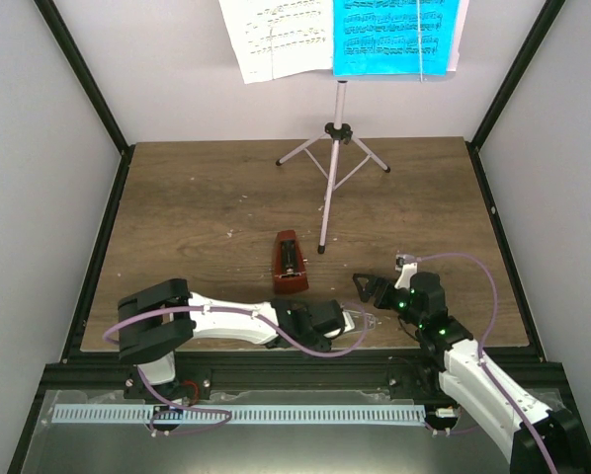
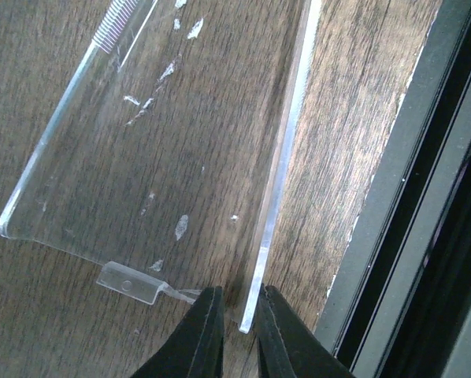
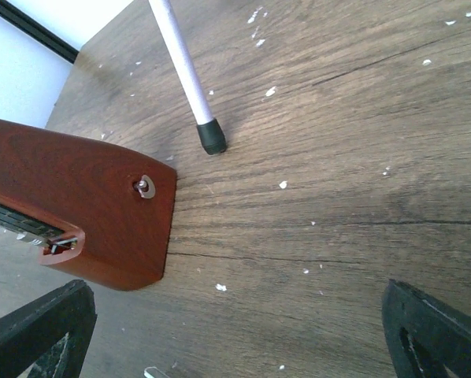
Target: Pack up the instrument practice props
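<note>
**Clear cover [image 2: 165, 142] pinched at the table's near edge**

Nearest us, the left gripper [image 2: 239, 335] pinches its two dark fingers onto the raised rim of the transparent cover. The cover lies flat on the wooden table [image 1: 197, 197], just beside the black frame rail [image 2: 409, 236]. To its right, the right gripper [image 1: 375, 288] hangs low with its fingers spread wide, and we see only boards and pale flecks [image 3: 283, 185] in the gap. Ahead of it and a little to the left stands the brown metronome [image 1: 289, 262], upright and apart from both grippers, its pendulum face uncovered. A rubber-tipped leg of the pale pink music stand [image 1: 333, 158] comes down just beyond the metronome, near it but not touching. At the back, the stand's desk carries a white sheet [image 1: 276, 35] and a cyan sheet [image 1: 389, 35] side by side, both partly cut off by the top of our overhead view.
</note>
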